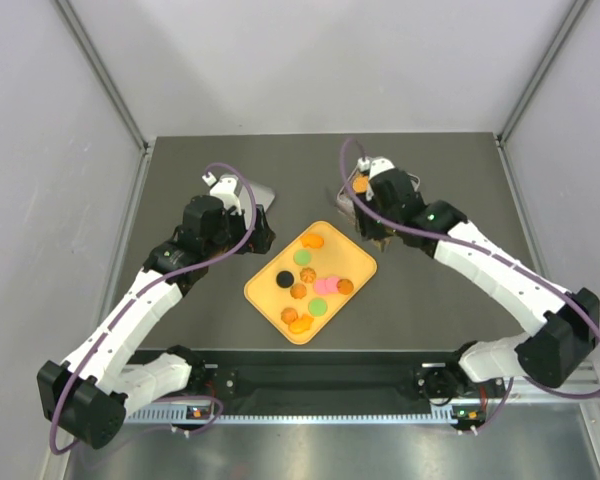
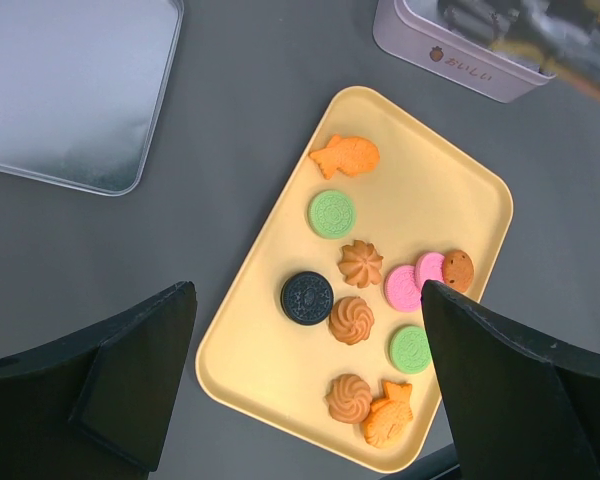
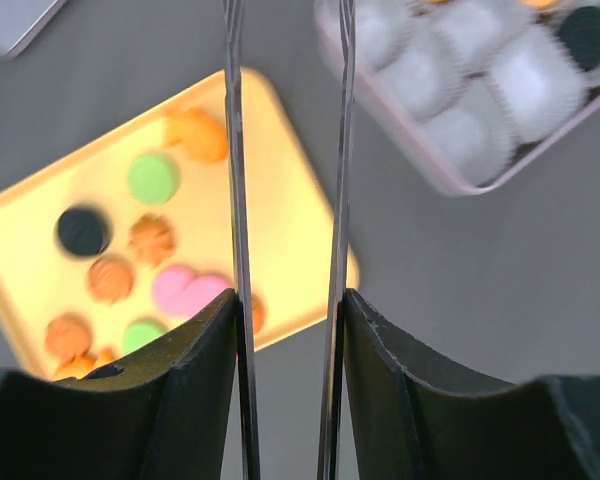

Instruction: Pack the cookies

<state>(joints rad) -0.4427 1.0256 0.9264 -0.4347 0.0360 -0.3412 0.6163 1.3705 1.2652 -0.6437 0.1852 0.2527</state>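
Several cookies lie on the orange tray [image 1: 263, 296]: a black one [image 1: 284, 279], green ones [image 1: 303, 257], pink ones [image 1: 325, 285] and orange ones [image 1: 312, 241]. In the left wrist view they show as a black cookie [image 2: 306, 297], two green ones [image 2: 332, 213], pink ones [image 2: 405, 287] and orange swirls [image 2: 351, 320]. My left gripper [image 2: 307, 300] hangs open and empty by the tray's left side. My right gripper [image 3: 287, 150] is part open, holding metal tongs, over the gap between the tray [image 3: 280, 180] and the pink tin [image 3: 450, 130]. A black cookie [image 3: 587, 35] sits in one tin compartment.
The pink tin [image 2: 460, 55] with grey compartments stands behind the tray's right corner, mostly under my right arm in the top view. Its silver lid [image 1: 264, 192] lies flat to the back left, also in the left wrist view [image 2: 70, 90]. Grey walls enclose the dark table [image 1: 450, 290].
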